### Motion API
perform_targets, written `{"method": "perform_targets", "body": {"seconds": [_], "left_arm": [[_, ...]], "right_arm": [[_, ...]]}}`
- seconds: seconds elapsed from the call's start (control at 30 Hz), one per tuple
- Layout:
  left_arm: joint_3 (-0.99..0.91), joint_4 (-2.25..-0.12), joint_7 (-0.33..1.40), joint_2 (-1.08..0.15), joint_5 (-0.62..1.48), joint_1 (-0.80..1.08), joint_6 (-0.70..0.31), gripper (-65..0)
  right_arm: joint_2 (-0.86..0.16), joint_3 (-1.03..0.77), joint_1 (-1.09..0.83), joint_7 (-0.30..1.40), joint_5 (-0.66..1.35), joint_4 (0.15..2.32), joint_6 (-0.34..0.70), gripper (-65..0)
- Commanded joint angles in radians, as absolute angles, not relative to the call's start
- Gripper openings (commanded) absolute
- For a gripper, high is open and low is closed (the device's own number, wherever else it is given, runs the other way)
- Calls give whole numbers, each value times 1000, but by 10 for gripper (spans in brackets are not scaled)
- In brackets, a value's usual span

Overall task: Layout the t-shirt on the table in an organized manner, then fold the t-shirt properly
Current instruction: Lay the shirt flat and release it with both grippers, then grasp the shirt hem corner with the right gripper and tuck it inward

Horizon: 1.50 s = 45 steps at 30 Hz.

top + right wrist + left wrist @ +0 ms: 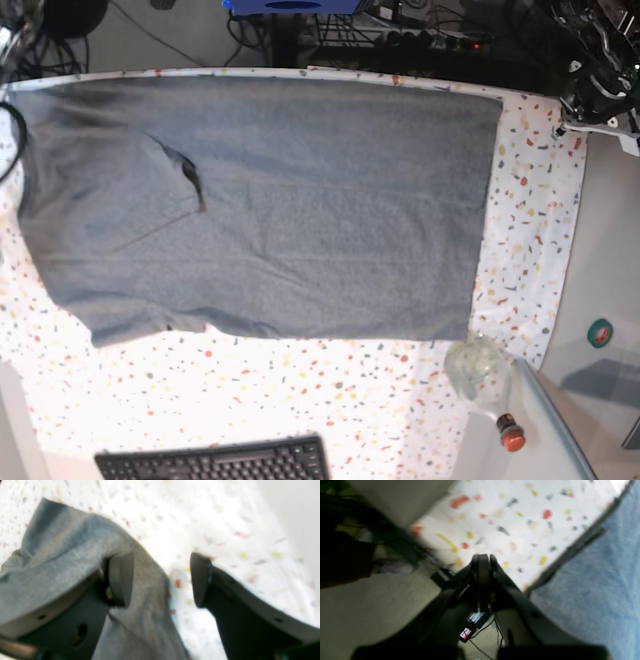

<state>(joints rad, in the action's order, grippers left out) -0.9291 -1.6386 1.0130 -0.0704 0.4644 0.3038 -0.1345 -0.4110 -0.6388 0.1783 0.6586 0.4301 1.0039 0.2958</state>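
1. The plain heather-grey cotton t-shirt (270,210) lay spread across the white flecked terrazzo-print table (530,230), one sleeve folded inward.
2. The right gripper (161,580) stood with fingers wide apart, both pads in the air above the table, clear of the grey cloth, nothing pinched.
3. The left gripper (483,560) hung pressed shut and empty above the table's edge.
4. A black keyboard (215,462) sat at the near edge.

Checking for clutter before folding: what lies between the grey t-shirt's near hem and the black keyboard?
In the base view, only bare speckled table separates the grey cotton t-shirt from the black keyboard.
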Motion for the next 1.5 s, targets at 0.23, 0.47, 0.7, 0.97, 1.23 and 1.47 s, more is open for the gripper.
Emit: {"method": "perform_targets", "body": {"seconds": [0.23, 0.47, 0.7, 0.97, 1.23, 1.47], "left_arm": [[-938, -1653, 998, -91, 467, 334, -136, -650], [-938, -1641, 998, -105, 469, 335, -136, -650], [-938, -1598, 998, -116, 475, 329, -136, -650], [-938, -1598, 998, -116, 475, 331, -136, -650], [-937, -1598, 998, -116, 475, 328, -136, -650], [-935, -1598, 998, -116, 470, 326, -136, -650]], "right_arm": [[-433, -486, 352, 429, 232, 704, 288, -309], [-424, -478, 351, 349, 232, 579, 288, -311], [-398, -481, 323, 348, 234, 576, 288, -470], [-317, -549, 209, 441, 236, 883, 289, -650], [-166, -607, 30, 739, 236, 1388, 289, -650], [-76, -607, -76, 828, 232, 1566, 286, -650]]}}
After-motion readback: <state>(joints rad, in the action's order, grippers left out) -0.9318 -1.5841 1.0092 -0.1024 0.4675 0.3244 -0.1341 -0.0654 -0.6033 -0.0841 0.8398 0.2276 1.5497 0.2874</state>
